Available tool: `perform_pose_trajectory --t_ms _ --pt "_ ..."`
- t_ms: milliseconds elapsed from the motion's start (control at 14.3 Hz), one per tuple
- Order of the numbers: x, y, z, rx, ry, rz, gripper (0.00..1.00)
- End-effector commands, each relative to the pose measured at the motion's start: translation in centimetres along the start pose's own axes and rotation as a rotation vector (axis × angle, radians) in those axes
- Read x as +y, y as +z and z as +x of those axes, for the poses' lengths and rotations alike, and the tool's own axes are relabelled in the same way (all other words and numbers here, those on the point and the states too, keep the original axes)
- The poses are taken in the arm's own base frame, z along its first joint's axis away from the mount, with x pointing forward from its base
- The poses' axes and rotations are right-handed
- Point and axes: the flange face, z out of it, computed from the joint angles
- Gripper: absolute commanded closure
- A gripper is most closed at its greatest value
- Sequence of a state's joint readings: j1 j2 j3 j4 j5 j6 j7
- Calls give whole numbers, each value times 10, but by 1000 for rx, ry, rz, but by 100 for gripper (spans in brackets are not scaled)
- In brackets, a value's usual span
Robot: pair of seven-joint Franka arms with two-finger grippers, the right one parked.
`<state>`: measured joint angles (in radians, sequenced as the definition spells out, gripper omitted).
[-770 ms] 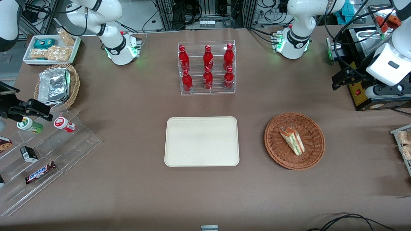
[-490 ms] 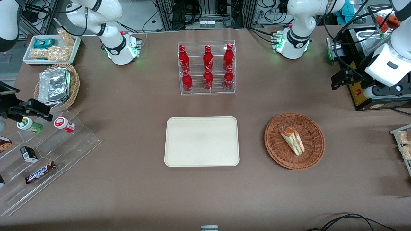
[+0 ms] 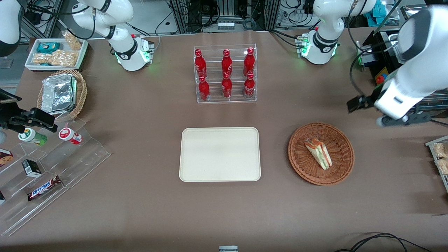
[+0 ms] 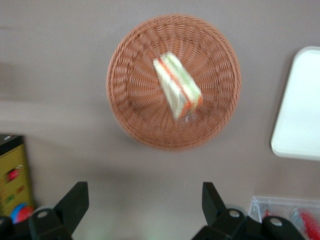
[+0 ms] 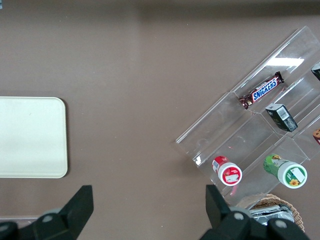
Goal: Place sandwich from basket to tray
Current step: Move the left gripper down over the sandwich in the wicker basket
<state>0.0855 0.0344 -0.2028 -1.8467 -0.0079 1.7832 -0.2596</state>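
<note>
Wicker basket held the sandwich untouched; your pincer hovered above, fingers apart. Approach step was underway; next, you needed to descend and straddle it.

Front view: gripper, at about 1 o'clock from the basket, is motion-blurred and largely masked by its own arm. A clear snack container at the desk's working-arm end is cut by the frame edge; contents not identifiable.

Left wrist view: fingers, spread wide apart, are cut off at their roots. Sandwich is blurred and its filling layers smear together. Part of the basket's weave is also smeared. Tray shows two corners only. A yellow-and-black box is cropped, markings illegible.
</note>
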Motion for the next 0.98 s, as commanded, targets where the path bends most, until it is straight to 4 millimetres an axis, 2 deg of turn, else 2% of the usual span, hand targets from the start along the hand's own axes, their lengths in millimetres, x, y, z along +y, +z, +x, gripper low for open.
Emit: perform_pose_trajectory --t_ms 0,350,490,630,840,910 --pt "4 60 11 31 -170 -34 0" --pt "14 137 43 2 -329 -72 0" --pt "37 160 51 20 -433 -122 0" --pt "51 177 57 46 -522 -150 0" --pt "70 201 57 40 -522 -147 0" --pt "70 208 56 29 -517 -140 0"
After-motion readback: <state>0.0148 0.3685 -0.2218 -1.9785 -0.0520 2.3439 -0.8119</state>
